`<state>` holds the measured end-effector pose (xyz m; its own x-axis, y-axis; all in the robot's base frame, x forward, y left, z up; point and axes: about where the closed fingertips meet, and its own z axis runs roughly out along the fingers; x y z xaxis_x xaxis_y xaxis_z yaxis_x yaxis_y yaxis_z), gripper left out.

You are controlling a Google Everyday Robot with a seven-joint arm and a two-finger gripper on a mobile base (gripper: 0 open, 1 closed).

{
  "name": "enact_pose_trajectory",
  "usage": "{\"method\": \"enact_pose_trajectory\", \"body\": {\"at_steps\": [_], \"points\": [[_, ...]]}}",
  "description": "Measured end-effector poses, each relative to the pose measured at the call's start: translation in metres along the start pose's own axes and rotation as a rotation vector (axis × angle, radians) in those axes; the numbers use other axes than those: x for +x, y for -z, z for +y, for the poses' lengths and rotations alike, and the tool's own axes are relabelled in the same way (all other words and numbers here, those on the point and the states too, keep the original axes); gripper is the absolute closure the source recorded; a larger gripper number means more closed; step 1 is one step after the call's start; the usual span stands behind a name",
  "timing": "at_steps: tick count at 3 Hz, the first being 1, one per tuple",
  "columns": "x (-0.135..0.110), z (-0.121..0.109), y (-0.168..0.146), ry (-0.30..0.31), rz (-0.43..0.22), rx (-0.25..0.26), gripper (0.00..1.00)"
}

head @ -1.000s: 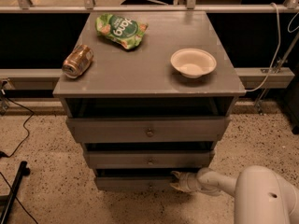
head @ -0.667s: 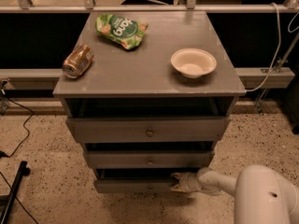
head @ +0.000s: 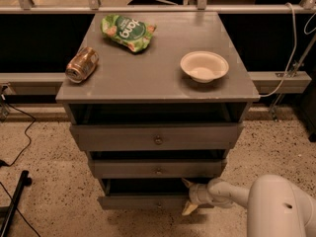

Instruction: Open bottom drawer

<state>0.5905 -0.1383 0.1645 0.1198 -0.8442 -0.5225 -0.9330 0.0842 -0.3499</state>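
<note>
Cabinet (head: 158, 83), grey wood, fills the middle of the view and stands on speckled floor (head: 44, 152) with a metal rail (head: 148, 8) behind it. White robot arm (head: 276, 206) comes in from the lower right corner and reaches left toward the cabinet's base.

Three drawer fronts are stacked under the top, with a dark gap above each:
- Top drawer (head: 118, 138), the widest and tallest.
- Middle drawer (head: 123, 169), narrower.
- Bottom drawer (head: 133, 202), lowest and narrowest, just above the floor. Its front sits a little forward, with dark space above it.

On the cabinet top:
- Green chip bag (head: 127, 32), lying flat at back left.
- Pale bowl (head: 204, 66), upright on the right side, well apart from the bag.
- Can (head: 81, 64), on its side near the left edge.

Thin black cable (head: 19, 132) trails on the floor at left.

Gripper (head: 187, 196) is at the right end of the bottom drawer front, low near the floor. Jaws are apart. One of the fingers (head: 186, 183) is above the front's top edge, the other below its lower edge, with the drawer's right end between them. Cannot tell if either finger touches the wood.

Tiny round knob (head: 159, 204) sits at the centre of the bottom front, left of the gripper and apart from it.
</note>
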Motion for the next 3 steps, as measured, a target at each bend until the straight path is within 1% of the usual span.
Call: {"method": "enact_pose_trajectory", "body": {"at_steps": [1,2,3], "points": [[0.0,0.0,0.0,0.0,0.0,0.0,0.0],[-0.001,0.004,0.002,0.002,-0.007,-0.039,0.0],[-0.007,0.02,0.013,0.006,-0.028,-0.111,0.02]]}}
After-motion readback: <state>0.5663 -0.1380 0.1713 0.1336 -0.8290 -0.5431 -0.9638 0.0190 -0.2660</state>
